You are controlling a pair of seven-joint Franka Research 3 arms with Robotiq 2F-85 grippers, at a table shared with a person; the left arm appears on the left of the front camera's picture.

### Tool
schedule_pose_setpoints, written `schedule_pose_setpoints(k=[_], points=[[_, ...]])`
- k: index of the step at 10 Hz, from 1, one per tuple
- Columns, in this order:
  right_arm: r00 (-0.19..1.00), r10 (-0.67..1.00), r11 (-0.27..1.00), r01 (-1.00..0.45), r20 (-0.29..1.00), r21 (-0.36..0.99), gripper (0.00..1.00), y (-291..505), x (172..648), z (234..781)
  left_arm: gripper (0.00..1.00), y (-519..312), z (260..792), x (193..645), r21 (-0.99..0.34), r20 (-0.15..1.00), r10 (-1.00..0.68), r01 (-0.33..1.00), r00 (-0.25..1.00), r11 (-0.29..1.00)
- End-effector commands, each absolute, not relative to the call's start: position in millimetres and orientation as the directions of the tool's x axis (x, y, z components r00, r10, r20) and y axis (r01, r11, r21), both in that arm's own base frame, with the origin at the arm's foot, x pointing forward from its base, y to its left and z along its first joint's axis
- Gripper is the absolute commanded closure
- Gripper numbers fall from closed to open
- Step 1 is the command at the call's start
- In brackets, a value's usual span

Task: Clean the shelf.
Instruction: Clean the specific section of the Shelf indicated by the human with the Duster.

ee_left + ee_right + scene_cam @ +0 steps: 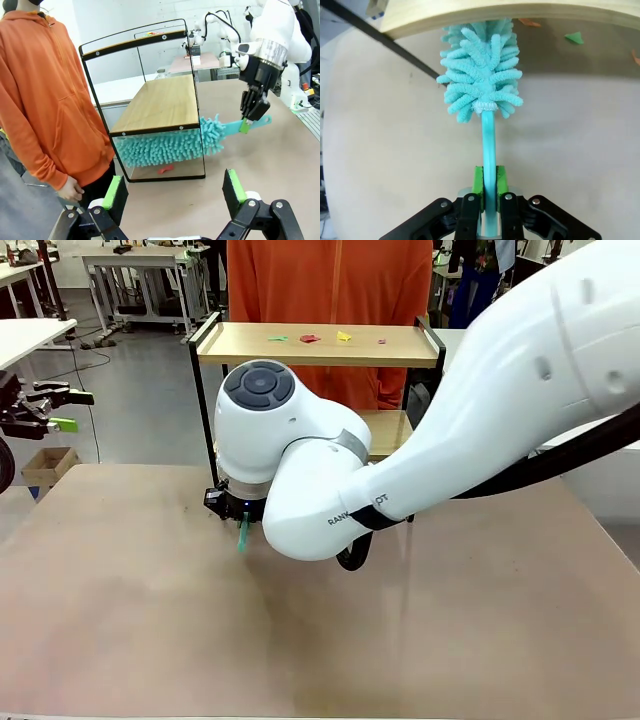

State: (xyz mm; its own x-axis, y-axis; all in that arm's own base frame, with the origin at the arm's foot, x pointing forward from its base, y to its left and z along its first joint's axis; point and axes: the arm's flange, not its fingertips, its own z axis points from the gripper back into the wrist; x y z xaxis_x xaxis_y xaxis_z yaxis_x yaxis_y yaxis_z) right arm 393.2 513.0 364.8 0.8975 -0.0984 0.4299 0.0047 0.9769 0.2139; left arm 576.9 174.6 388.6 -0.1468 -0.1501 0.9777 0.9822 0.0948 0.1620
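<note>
White right arm point(480, 410): comes in from the right, wrist bent down in front of the shelf point(320, 343), hiding most of its lower board.
Shelf: at the far edge of the table point(150, 620), before a person point(330, 280) in orange.
Turquoise duster point(170, 146): fluffy head under the lower board; handle end sticks out past the right gripper.
Left gripper point(175, 192): pads spread apart, nothing between.
Right gripper point(489, 180): fingers pinching the duster handle.
Scraps point(310, 338): small, on the top board; material unclear.

one shelf point(240, 344), one duster point(165, 148), one person point(330, 280)
</note>
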Motion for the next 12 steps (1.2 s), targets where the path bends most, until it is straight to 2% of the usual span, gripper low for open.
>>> schedule_pose_setpoints(k=[1, 5, 10, 12], points=[[0.859, -0.155, 0.974, 0.051, 0.488, 0.219, 0.87, 539.1, 398.2, 356.0, 0.0, 174.7, 391.8, 574.4, 0.166, 0.978, -0.147, 0.982, -0.151, 0.095], [0.862, -0.17, 0.973, 0.072, 0.477, 0.217, 0.87, 551.6, 419.3, 336.5, 0.0, 174.7, 391.8, 574.4, 0.166, 0.978, -0.147, 0.982, -0.151, 0.095], [0.91, -0.204, 0.973, 0.146, 0.36, 0.181, 0.87, 546.1, 432.2, 315.5, 0.0, 174.7, 391.8, 574.4, 0.166, 0.978, -0.147, 0.982, -0.151, 0.095], [0.901, -0.167, 0.977, 0.096, 0.401, 0.191, 0.87, 543.5, 428.9, 308.0, 0.0, 174.7, 391.8, 574.4, 0.166, 0.978, -0.147, 0.982, -0.151, 0.095]])
